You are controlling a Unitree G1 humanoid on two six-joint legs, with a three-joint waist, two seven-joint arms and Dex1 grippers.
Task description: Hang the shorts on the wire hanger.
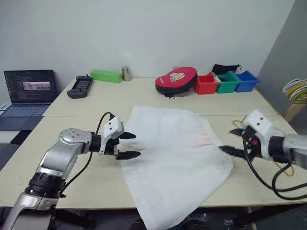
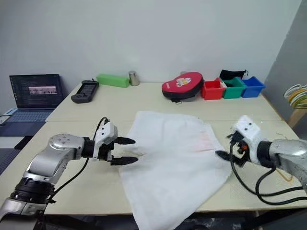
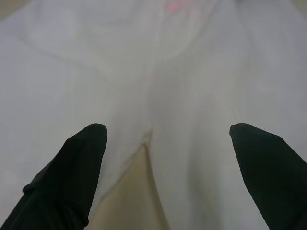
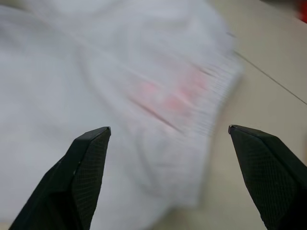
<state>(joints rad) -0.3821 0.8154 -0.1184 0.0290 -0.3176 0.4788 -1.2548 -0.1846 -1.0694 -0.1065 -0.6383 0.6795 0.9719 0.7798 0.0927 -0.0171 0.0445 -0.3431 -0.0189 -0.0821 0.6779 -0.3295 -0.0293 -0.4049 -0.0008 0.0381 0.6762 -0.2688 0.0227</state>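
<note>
The white shorts [image 1: 172, 153] lie spread across the middle of the table [image 1: 72, 172], one end hanging over the front edge. A faint pink print [image 4: 165, 98] sits near the gathered waistband [image 4: 218, 103]. My left gripper [image 1: 130, 145] is open at the shorts' left edge, nothing between its fingers [image 3: 76, 167]. My right gripper [image 1: 232, 140] is open just off the shorts' right edge, above the table, and holds nothing. A thin yellowish wire [image 1: 286, 168] on the table under my right forearm looks like part of the wire hanger; the rest is hidden.
Along the back of the table stand a black controller [image 1: 79, 86], a green box [image 1: 106, 75], a metal can [image 1: 126, 73], a red paddle case [image 1: 176, 80] and red, green and blue bins [image 1: 229, 82]. A laptop [image 1: 30, 91] is at far left, coloured wire hangers at far right.
</note>
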